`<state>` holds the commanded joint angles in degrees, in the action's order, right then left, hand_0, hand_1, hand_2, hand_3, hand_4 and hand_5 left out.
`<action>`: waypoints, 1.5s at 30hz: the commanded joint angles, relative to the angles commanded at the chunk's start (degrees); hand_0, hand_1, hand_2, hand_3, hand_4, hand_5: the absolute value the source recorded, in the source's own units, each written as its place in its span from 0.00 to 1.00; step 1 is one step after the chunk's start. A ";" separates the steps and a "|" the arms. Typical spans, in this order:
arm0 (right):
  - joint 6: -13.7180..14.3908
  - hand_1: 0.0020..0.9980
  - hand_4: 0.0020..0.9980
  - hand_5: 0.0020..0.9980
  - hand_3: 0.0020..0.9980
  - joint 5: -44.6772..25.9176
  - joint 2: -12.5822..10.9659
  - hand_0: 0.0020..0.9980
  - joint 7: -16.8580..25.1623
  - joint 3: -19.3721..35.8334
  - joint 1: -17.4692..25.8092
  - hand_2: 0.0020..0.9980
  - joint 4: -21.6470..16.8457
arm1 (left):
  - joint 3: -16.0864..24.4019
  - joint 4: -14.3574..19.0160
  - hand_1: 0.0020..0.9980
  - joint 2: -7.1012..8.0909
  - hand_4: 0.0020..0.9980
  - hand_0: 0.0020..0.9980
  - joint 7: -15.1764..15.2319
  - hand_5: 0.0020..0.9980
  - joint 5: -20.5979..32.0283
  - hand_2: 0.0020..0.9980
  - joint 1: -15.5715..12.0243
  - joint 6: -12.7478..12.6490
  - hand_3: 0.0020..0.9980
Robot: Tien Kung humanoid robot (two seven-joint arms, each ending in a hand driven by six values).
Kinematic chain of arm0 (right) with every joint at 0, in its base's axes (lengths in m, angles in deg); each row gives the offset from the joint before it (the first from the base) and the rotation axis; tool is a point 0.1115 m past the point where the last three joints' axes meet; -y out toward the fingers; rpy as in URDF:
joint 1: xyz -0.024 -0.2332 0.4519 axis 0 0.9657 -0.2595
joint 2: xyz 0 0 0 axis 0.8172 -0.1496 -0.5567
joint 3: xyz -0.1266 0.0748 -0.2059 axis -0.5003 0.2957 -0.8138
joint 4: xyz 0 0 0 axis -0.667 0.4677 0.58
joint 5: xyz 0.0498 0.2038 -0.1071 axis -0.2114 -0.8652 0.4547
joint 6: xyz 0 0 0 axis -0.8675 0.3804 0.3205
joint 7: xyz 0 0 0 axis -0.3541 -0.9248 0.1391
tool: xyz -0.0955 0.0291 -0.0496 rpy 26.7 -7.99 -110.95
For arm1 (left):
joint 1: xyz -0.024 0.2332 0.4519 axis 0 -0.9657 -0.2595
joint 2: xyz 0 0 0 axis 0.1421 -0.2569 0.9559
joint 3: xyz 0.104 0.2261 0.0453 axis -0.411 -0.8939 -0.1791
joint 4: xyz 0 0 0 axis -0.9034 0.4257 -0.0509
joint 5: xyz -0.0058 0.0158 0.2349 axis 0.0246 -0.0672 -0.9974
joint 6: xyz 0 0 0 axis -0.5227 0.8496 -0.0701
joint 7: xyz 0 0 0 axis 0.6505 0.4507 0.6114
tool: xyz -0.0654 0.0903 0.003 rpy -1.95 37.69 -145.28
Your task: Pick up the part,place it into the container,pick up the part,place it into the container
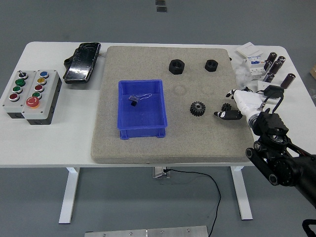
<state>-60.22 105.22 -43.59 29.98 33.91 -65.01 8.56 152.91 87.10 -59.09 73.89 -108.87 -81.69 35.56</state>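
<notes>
Right hand (236, 106) beside small gear (226, 107), possibly touching.

Camera inventory: one view, head-mounted. It sits high on my side of the tabletop (59, 143), facing forward and down. Near edge runs across the lower part of the frame; table legs and grey floor show beneath, more floor beyond the far edge. Distance: moderate, most of the tabletop fits in frame. My right arm (281, 163) enters from the lower right corner. No second view to compare.

Blue container (141, 114), perhaps black gears (197, 108)
</notes>
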 joint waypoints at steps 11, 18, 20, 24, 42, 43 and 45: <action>0.23 0.57 0.85 0.54 0.67 -0.65 0.13 0.36 0.12 -0.62 0.02 0.66 1.07 | -0.17 0.00 0.67 -0.05 0.71 0.67 -0.01 0.30 0.16 0.59 -0.03 0.07 0.63; 0.42 0.55 0.73 0.49 0.65 -0.92 0.23 0.34 0.19 -1.07 -0.08 0.63 1.25 | -0.25 0.00 0.67 0.02 0.71 0.67 -0.03 0.30 0.19 0.59 0.00 0.10 0.63; 0.53 0.55 0.73 0.49 0.65 -1.03 0.27 0.34 0.24 -1.23 -0.10 0.63 1.34 | -0.28 0.00 0.67 0.00 0.71 0.67 0.00 0.30 0.20 0.59 0.02 0.12 0.63; 0.74 0.54 0.69 0.49 0.64 -1.27 0.39 0.34 0.34 -1.52 -0.08 0.61 1.54 | -0.31 0.00 0.67 -0.04 0.71 0.67 0.03 0.30 0.19 0.59 0.04 0.14 0.63; 0.92 0.55 0.43 0.15 0.68 -0.85 0.49 0.33 -0.42 -2.47 0.05 0.58 1.76 | -0.40 0.00 0.67 0.01 0.71 0.68 0.02 0.30 0.24 0.59 0.03 0.13 0.62; 1.02 0.55 0.43 0.15 0.68 -0.75 0.48 0.33 -0.49 -2.57 0.06 0.58 1.72 | -0.39 0.00 0.67 0.01 0.71 0.68 0.01 0.30 0.23 0.59 0.02 0.14 0.62; 1.21 0.55 0.43 0.15 0.68 -0.57 0.46 0.33 -0.64 -2.73 0.06 0.58 1.62 | -0.39 0.00 0.67 0.01 0.71 0.68 0.01 0.30 0.23 0.59 0.02 0.14 0.62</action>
<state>-59.01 104.65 -43.13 29.34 31.19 -64.95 10.18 152.52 87.10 -59.08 73.90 -108.64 -81.67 35.70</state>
